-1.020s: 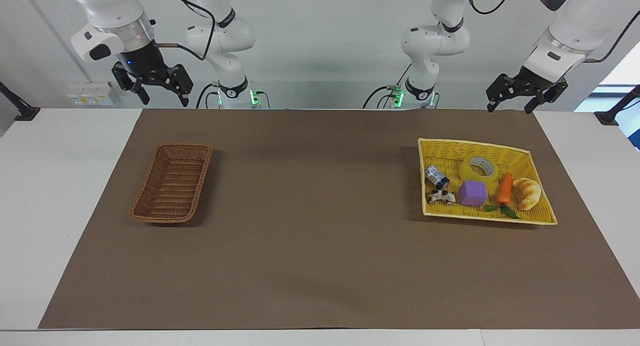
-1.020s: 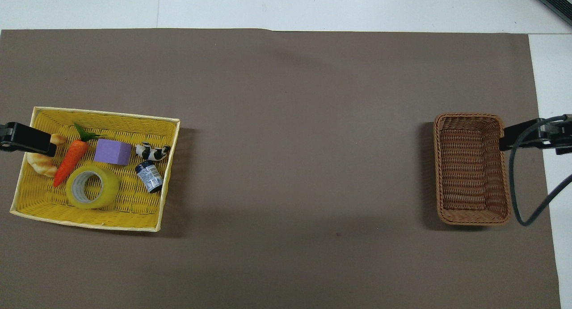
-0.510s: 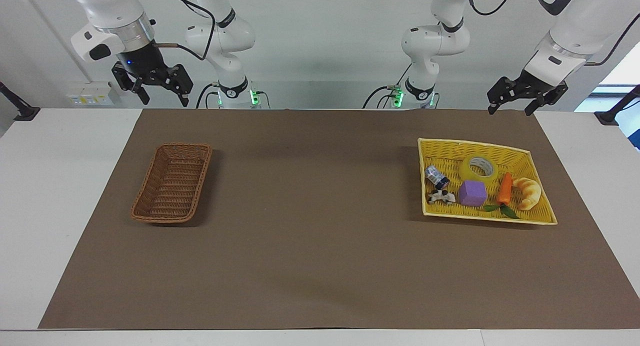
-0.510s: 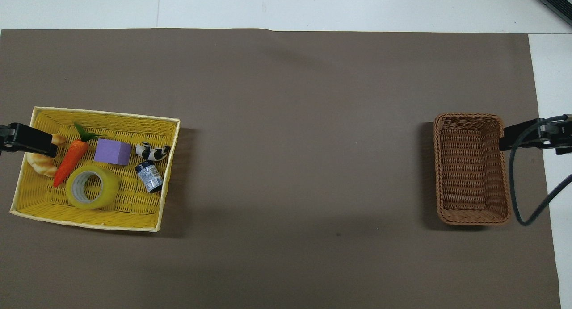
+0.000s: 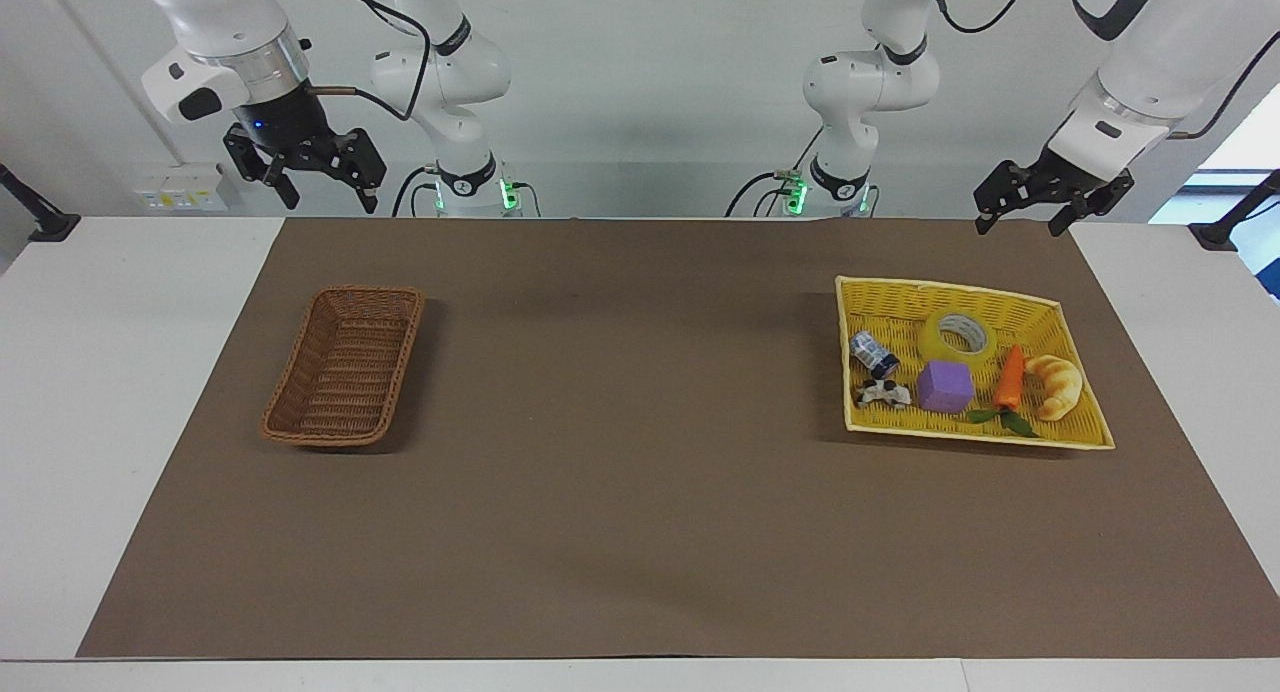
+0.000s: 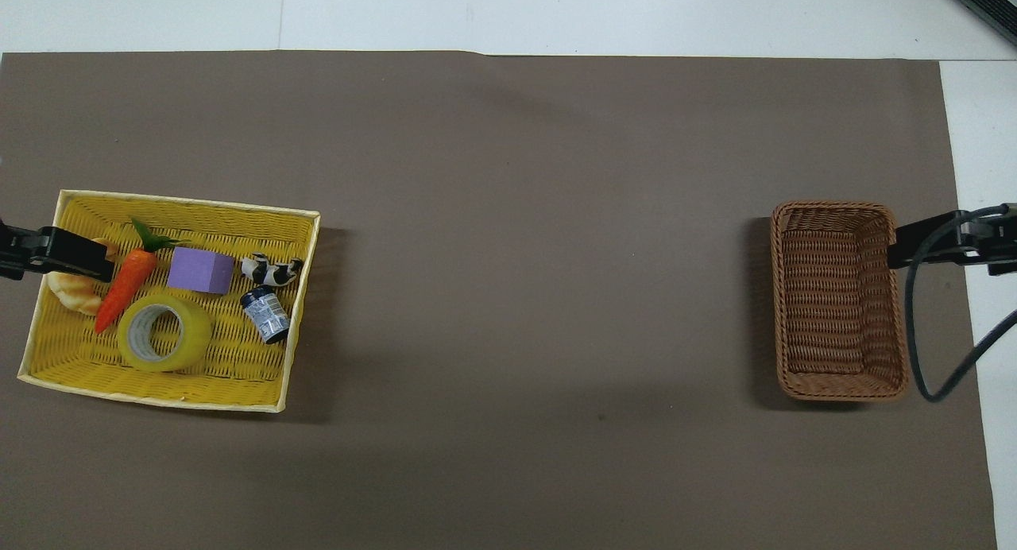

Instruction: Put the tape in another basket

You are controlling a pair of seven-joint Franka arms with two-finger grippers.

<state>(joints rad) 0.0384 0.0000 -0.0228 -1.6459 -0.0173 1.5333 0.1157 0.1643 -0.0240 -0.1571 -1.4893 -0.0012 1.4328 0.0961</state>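
Note:
The yellow tape roll [image 5: 958, 336] lies flat in the yellow woven basket [image 5: 940, 286], at the side nearer to the robots; it also shows in the overhead view [image 6: 164, 331]. The brown wicker basket [image 5: 370, 292] stands empty toward the right arm's end of the table, and shows in the overhead view [image 6: 830, 206]. My left gripper [image 5: 1020, 219] hangs open and empty in the air, over the mat's edge by the yellow basket. My right gripper [image 5: 328, 197] hangs open and empty, high over the table's edge near the brown basket, and waits.
In the yellow basket [image 6: 183, 204] with the tape lie a purple cube [image 5: 945, 386], a carrot [image 5: 1010, 377], a croissant [image 5: 1057, 384], a small can [image 5: 872, 352] and a cow figure [image 5: 882, 394]. A brown mat [image 5: 620, 422] covers the table.
My left gripper has sunk a little and shifted slightly over the yellow basket's end by the croissant. The right arm and all objects have not moved.

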